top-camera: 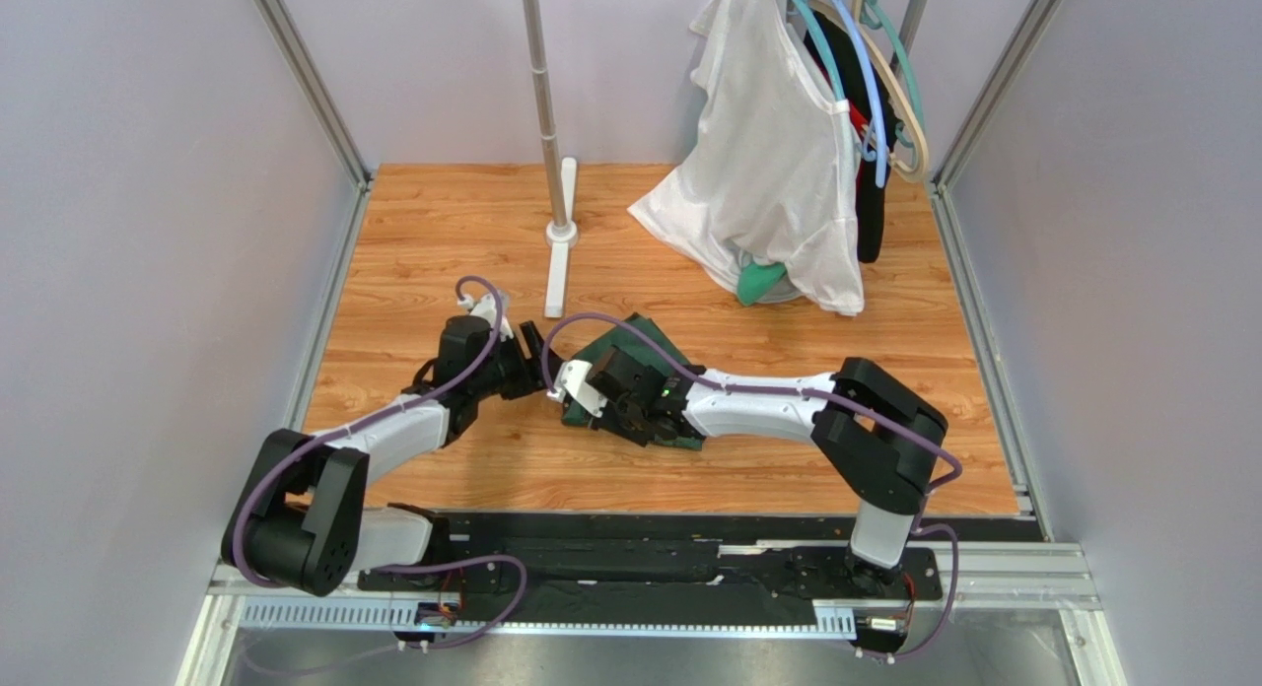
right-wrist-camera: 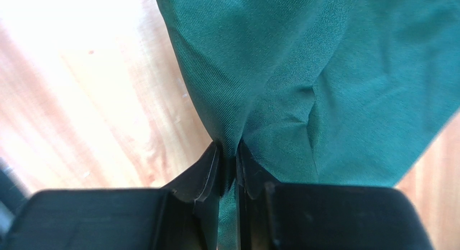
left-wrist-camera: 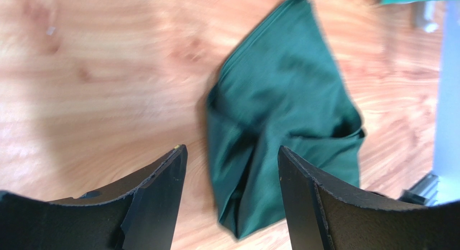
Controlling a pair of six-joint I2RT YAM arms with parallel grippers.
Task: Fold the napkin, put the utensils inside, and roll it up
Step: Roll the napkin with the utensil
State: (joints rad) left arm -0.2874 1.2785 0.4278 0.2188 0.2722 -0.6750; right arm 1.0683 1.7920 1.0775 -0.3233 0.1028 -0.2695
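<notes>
The napkin (left-wrist-camera: 281, 94) is being pinched along a fold by the closed right gripper (right-wrist-camera: 229, 153). The left gripper (left-wrist-camera: 232, 153) is being held wide apart, empty, just left of it.

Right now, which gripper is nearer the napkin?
Right. The right gripper is clamped shut on a fold of the napkin; the left gripper is open, facing the napkin's edge from the left without gripping it.

Pole (top-camera: 545, 110) and white garment (top-camera: 770, 169) obstruct the far side.
</notes>
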